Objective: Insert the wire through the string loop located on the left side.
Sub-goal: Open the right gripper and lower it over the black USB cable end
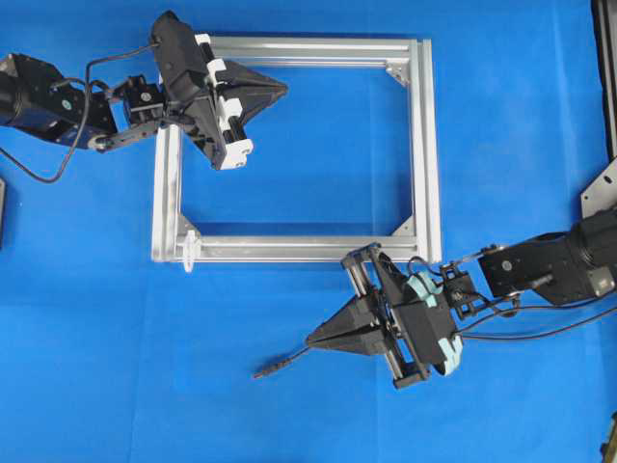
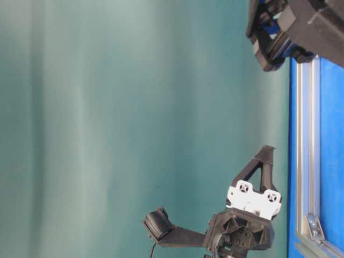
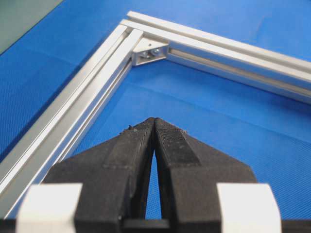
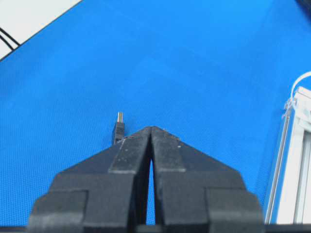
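Wire, thin and black with a small dark plug tip (image 1: 268, 368), lies loose on the blue desk (image 1: 116, 386) just ahead of the right tool (image 1: 313, 340) — ungrasped. Judging by this, pickup comes first: that tool must open and descend. Both tools are pinched fully closed, empty; the left tool (image 1: 281, 90) hovers inside the silver frame (image 1: 424, 145). Whitish string loop (image 1: 189, 248) sits at the frame's lower-left corner.

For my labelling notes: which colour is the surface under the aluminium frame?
Bright blue. The table surface under the frame shows best in the overhead view.
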Available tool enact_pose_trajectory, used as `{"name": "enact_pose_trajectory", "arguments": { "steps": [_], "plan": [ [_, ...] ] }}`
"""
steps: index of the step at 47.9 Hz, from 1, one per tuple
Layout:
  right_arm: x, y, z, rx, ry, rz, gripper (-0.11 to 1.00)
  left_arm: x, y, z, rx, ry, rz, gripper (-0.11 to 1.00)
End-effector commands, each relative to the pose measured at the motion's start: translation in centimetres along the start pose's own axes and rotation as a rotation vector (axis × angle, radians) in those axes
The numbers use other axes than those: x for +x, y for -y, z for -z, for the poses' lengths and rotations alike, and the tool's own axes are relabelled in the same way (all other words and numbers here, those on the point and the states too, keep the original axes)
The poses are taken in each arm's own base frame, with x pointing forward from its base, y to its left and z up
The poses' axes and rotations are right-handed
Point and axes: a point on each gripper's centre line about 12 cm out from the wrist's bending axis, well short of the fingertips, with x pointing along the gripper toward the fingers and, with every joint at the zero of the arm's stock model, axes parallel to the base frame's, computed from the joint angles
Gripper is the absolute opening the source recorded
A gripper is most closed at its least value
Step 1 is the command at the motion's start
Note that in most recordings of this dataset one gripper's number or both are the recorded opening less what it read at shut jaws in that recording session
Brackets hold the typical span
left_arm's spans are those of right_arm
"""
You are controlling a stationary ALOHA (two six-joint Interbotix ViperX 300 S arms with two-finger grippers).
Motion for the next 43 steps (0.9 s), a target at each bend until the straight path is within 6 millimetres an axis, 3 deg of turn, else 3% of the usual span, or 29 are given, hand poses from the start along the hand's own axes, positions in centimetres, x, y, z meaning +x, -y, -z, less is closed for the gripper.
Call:
{"name": "enact_pose_trajectory", "arguments": {
  "steps": [1, 30, 36, 43],
  "plan": [
    [-0.42, -0.19, -2.29, -0.002, 0.065, -0.005, 0.01, -0.45, 0.50, -1.50, 0.004, 0.036, 0.020, 0.00],
    [-0.39, -0.13, -1.89, 0.092, 0.024, -0.005, 0.00, -0.62, 0.46, -1.63, 0.005, 0.039, 0.021, 0.00],
    [-0.34, -0.49, -2.00, 0.092, 0.029, -0.016, 0.22, -0.66, 0.46, -1.63, 0.005, 0.039, 0.021, 0.00],
    [-0.36, -1.03, -2.00, 0.087, 0.029, -0.029, 0.67, -0.66, 0.46, -1.63, 0.005, 0.039, 0.021, 0.00]
  ]
}}
